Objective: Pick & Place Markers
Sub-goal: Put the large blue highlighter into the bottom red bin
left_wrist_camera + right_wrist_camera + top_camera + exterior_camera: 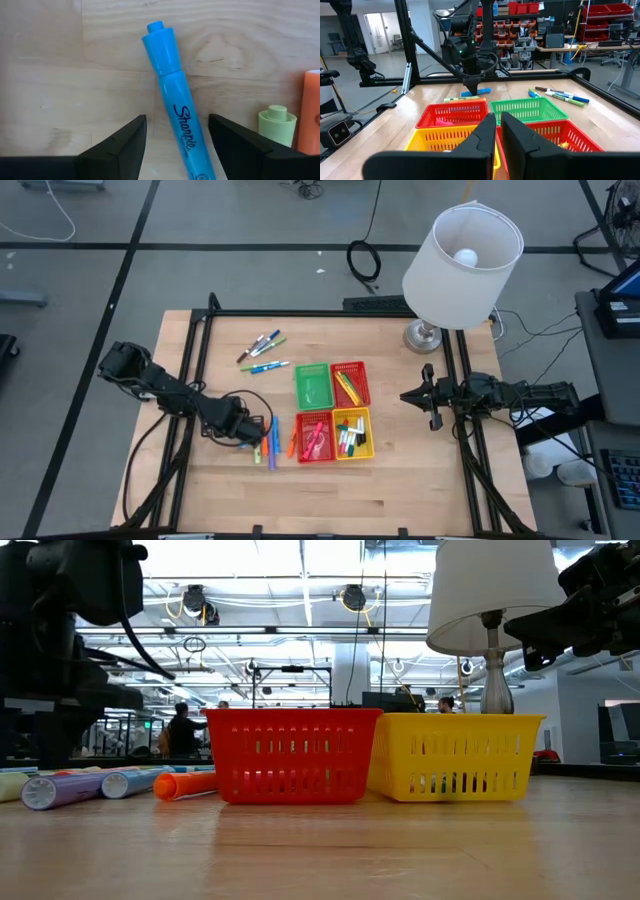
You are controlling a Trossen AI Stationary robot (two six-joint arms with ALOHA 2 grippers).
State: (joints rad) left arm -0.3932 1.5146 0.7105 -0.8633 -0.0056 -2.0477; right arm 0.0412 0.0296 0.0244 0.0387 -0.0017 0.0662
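Left fingers: the left gripper is being held low over the worktop, its two fingers standing apart with nothing clamped between them.
Thing between the fingers: a blue marker is lying flat in the gap, touched by neither finger as far as can be seen.
Long axis: in the left wrist view the marker is running from about 11 o'clock, where its cap is pointing away, to about 5 o'clock; it is being crossed by the closing line of the fingers at nearly a right angle, slightly skewed.
Neighbours: a pale green marker and an orange marker are lying just beside it, beyond one finger.
Place on the worktop: in the high view this cluster is lying at about 9 o'clock from the four baskets.
Nearer arm: the left gripper is judged far nearer; the right gripper is waiting well apart at 3 o'clock of the baskets, its fingers pressed together and empty.
Next move: a straight descent and closing is judged sufficient.
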